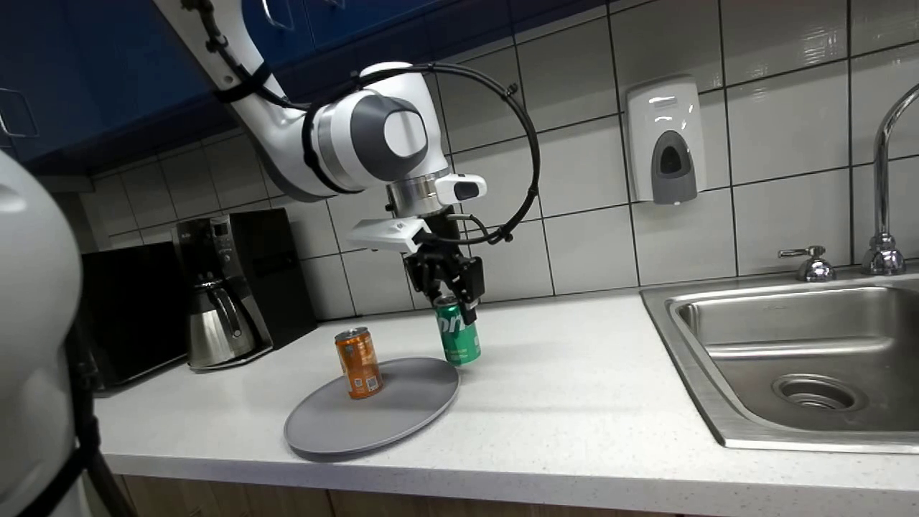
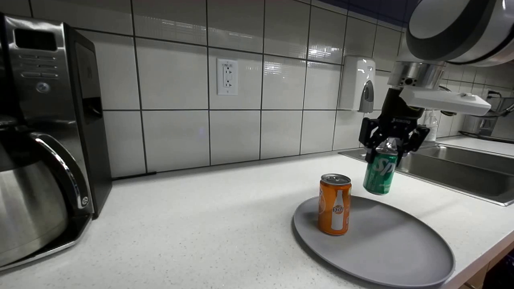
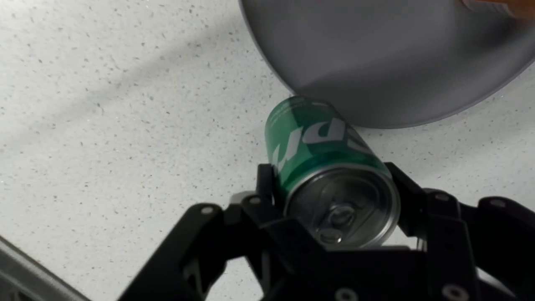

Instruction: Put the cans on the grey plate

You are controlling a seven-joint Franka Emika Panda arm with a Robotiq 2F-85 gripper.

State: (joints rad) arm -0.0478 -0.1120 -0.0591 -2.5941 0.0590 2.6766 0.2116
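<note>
The green can [image 1: 461, 343] with white lettering and a silver top is held between the fingers of my gripper [image 1: 452, 307]. In an exterior view the green can [image 2: 379, 176] appears raised above the counter, at the sink-side rim of the grey plate [image 2: 397, 253]. In the wrist view my gripper [image 3: 329, 173] has a finger on each side of the green can [image 3: 311, 133], whose lower end overlaps the rim of the grey plate [image 3: 359, 50]. The orange can [image 2: 334, 208] stands upright on the grey plate [image 1: 395, 420]. Only part of the orange can [image 3: 516, 7] shows in the wrist view.
A coffee maker [image 1: 287, 266] with a steel pot [image 1: 219, 330] stands at one end of the counter [image 1: 560, 431]. A steel sink [image 1: 682, 359] with a faucet [image 1: 882, 201] is at the other. A soap dispenser [image 1: 664, 136] hangs on the tiled wall behind.
</note>
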